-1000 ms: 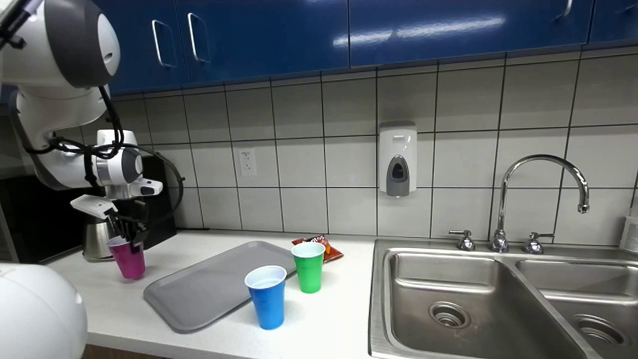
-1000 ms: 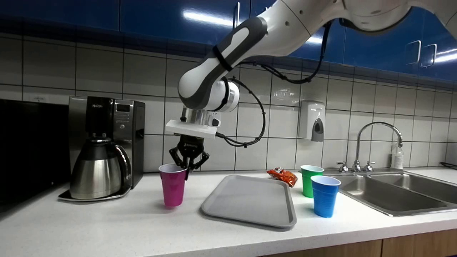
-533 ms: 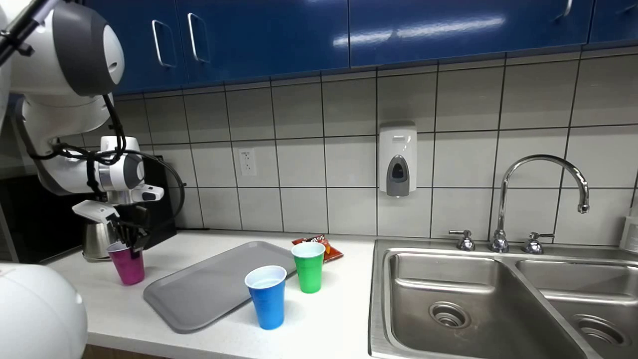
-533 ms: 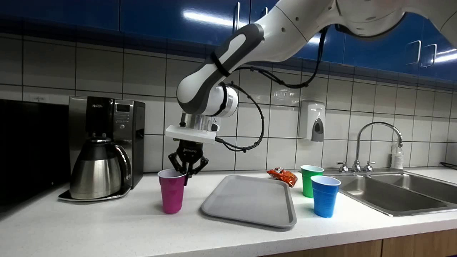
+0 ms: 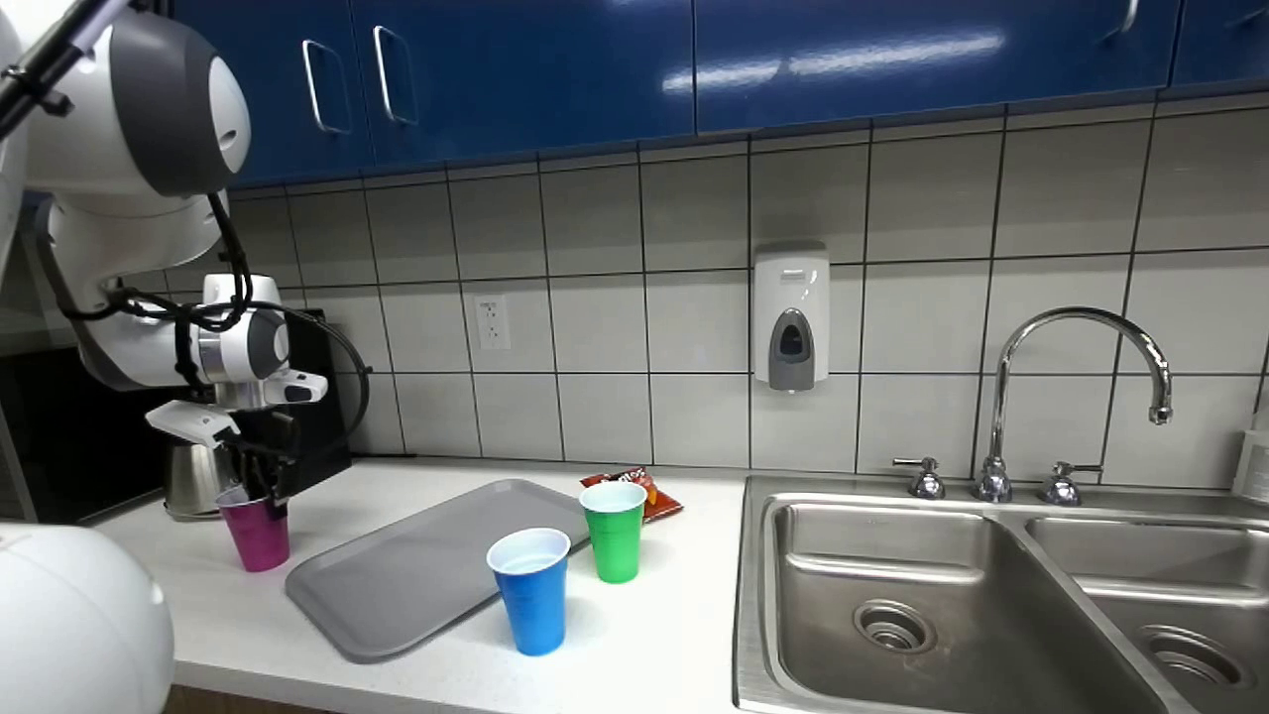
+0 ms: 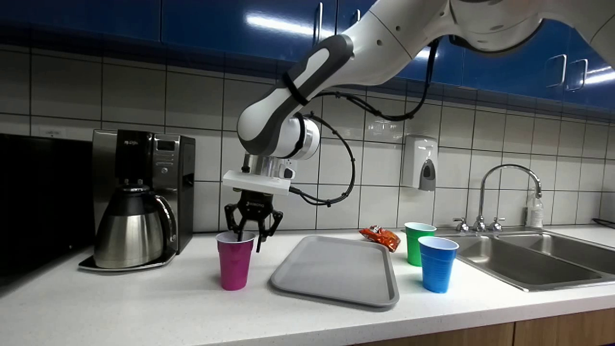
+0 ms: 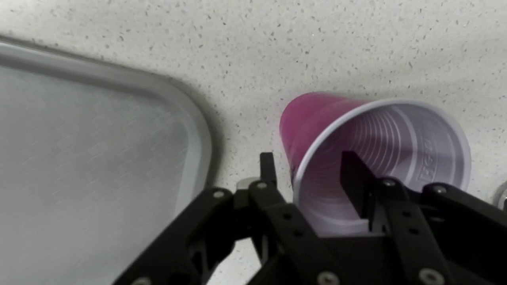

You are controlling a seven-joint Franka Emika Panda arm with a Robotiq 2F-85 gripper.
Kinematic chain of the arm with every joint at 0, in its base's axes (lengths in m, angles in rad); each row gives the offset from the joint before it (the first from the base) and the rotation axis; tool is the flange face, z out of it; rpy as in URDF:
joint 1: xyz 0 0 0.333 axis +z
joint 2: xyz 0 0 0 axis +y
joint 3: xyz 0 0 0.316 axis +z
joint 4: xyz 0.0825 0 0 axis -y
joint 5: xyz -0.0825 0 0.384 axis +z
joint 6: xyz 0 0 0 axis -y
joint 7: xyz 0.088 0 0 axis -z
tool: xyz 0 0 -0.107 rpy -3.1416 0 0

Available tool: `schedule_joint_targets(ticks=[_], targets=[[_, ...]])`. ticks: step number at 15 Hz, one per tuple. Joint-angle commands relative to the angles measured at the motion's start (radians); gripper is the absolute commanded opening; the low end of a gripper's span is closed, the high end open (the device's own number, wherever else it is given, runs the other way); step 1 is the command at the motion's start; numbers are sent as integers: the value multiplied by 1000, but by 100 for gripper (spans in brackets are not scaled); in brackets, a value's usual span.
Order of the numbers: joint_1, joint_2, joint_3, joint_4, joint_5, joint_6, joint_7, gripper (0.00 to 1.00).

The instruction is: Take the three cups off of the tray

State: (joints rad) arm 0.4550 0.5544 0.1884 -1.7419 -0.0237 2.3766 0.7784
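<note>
The purple cup (image 6: 234, 266) stands upright on the counter, beside the grey tray (image 6: 336, 269). It also shows in an exterior view (image 5: 258, 540) and in the wrist view (image 7: 307, 120). My gripper (image 6: 249, 244) is open over the cup's rim. In the wrist view the gripper (image 7: 309, 160) has one finger inside the cup and the other finger outside, on the tray side, both apart from the rim. The blue cup (image 6: 437, 266) and the green cup (image 6: 416, 245) stand upright on the counter at the tray's sink side. Nothing stands on the tray.
A coffee maker with a steel carafe (image 6: 129, 235) stands beside the purple cup. An orange snack packet (image 6: 381, 237) lies behind the tray. The steel sink (image 6: 519, 262) lies past the blue and green cups. A tiled wall runs behind, with blue cabinets above.
My gripper has moved down with the purple cup until the cup stands on the counter. The fingers have then opened and let go of the rim. The other cups and the tray have not moved.
</note>
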Motion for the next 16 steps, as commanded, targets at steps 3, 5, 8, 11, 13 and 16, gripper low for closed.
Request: schedule_joint_targets(ticks=[3, 5, 8, 11, 13, 16], targets=[[0, -11, 0, 25, 28, -26, -29, 95], [-2, -21, 0, 18, 30, -16, -29, 100], [-9, -51, 2, -6, 38, 7, -31, 100], [-17, -82, 2, -26, 47, 24, -31, 100], [-25, -101, 2, -40, 58, 40, -36, 100], [-39, -136, -1, -71, 69, 66, -41, 100]])
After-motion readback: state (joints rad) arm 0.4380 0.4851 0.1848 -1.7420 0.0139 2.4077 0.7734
